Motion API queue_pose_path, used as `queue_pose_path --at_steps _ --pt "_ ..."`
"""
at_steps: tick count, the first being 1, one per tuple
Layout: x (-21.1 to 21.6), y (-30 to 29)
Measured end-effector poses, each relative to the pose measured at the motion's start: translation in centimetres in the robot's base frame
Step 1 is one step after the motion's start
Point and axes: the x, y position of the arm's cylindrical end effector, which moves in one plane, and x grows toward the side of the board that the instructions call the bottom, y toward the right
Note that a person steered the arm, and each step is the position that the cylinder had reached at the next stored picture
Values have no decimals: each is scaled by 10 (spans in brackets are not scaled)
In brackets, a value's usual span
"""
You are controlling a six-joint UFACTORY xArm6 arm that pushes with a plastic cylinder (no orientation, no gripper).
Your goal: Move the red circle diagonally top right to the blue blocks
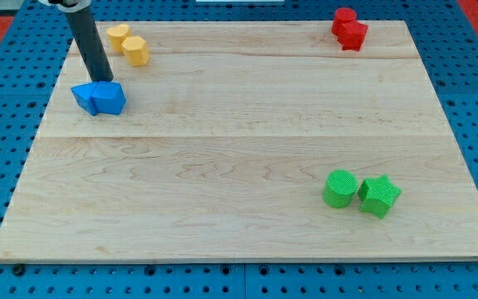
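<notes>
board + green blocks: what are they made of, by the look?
Board: pale wood, apparently jointed planks; grain and seam lines show, with a slight sheen. Green circle and green star: probably plastic, possibly 3D-printed; fine ridged texture, matte, uniform colour. Can't confirm either.

Dark rod slanting down, my tip (pixel 104 81) at upper left

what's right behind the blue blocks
My tip stands at the far edge of the blue blocks, the dark rod rising toward the view's top. Its very end looks hidden by them. Beyond lie two yellow blocks on the wooden board.
</notes>
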Motion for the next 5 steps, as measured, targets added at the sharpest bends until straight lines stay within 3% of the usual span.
queue_pose_path --at_steps 2,4,5 --pt "-62 18" --pt "-72 43" --pt "-96 59"
